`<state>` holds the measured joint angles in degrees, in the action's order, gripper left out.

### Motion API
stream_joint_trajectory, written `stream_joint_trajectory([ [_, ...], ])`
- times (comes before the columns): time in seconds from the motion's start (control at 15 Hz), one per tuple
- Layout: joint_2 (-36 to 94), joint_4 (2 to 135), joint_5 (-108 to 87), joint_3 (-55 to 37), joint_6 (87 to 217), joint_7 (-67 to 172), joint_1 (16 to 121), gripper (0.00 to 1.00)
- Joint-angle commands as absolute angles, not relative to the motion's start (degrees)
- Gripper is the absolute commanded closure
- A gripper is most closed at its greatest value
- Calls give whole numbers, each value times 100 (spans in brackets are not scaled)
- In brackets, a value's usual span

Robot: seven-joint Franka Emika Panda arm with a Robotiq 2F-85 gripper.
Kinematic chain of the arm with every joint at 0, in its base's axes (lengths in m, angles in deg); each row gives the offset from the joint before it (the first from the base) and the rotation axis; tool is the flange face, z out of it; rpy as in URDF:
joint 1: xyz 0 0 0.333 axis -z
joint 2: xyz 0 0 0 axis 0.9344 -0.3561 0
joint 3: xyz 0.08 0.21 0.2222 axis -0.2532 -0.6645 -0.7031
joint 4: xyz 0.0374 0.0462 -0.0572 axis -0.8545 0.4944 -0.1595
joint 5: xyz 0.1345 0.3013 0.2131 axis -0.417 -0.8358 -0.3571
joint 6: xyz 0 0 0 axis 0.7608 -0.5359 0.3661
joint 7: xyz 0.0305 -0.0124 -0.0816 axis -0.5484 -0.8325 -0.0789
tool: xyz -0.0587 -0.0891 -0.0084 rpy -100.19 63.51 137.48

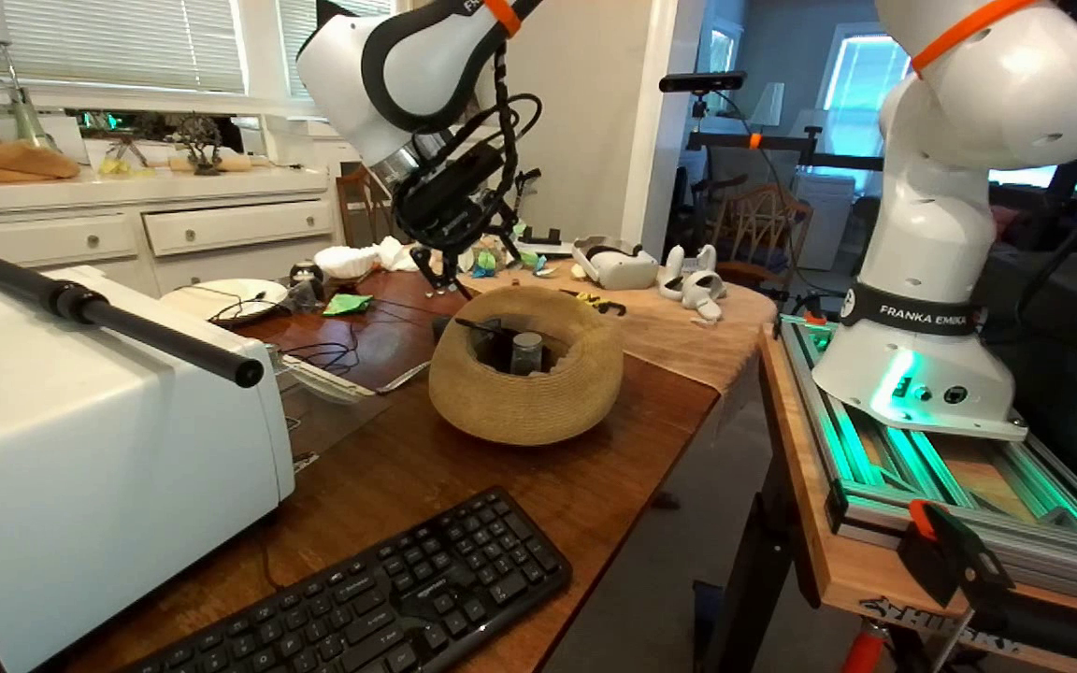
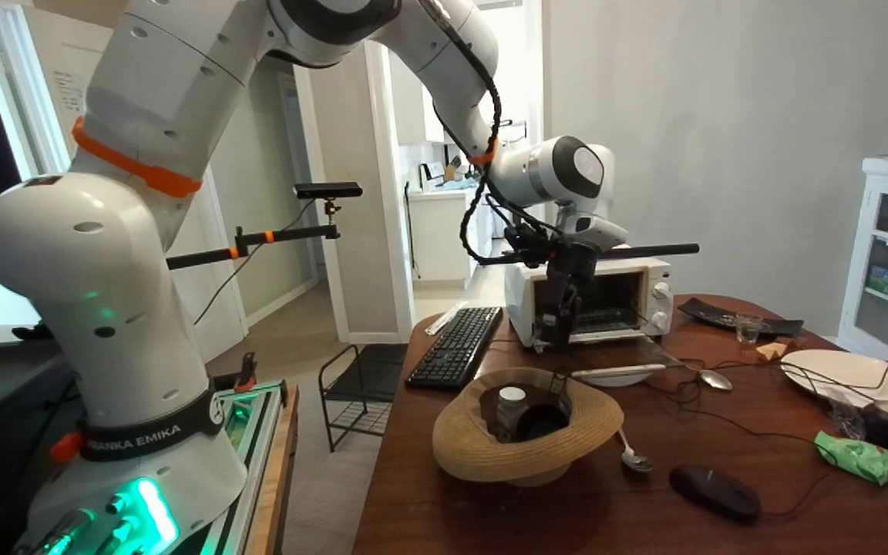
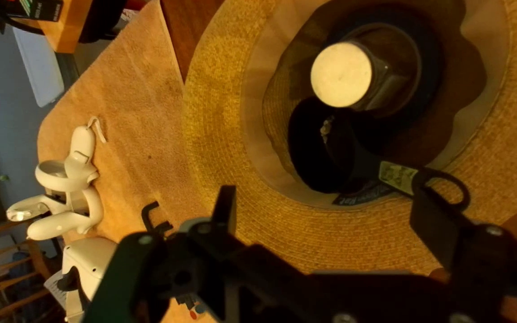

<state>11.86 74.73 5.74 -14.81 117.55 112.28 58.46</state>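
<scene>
My gripper (image 3: pixel 326 206) stands open above the brim of an upturned straw hat (image 1: pixel 524 402), nothing between its fingers. Inside the hat (image 2: pixel 482 447) is a clear jar with a white lid (image 3: pixel 341 75), standing upright. Beside it lies a black round cup-like utensil (image 3: pixel 314 152) whose black handle, with a yellow-green label (image 3: pixel 397 177), leans out over the brim. The handle's looped end appears close to the right finger (image 3: pixel 438 224) in the wrist view; whether they touch I cannot tell. In both exterior views the gripper (image 2: pixel 560 327) hangs over the table, higher than the hat.
A black keyboard (image 1: pixel 389 598) and a white toaster oven (image 2: pixel 648 297) stand near the hat. Around it lie a spoon (image 2: pixel 633 459), a mouse (image 2: pixel 714 493), a green wrapper (image 2: pixel 860 456), a plate (image 2: pixel 837 366) and cables. A headset (image 1: pixel 618 266) and controllers (image 1: pixel 691 285) rest on an orange cloth (image 3: pixel 137 116).
</scene>
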Motion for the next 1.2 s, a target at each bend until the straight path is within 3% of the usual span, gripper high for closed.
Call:
stream_joint_trajectory([
  [0.0,762,6985,480,-1380,11764,11146,5674,0],
  [1.13,-243,5938,472,-1150,11452,11044,5389,0],
])
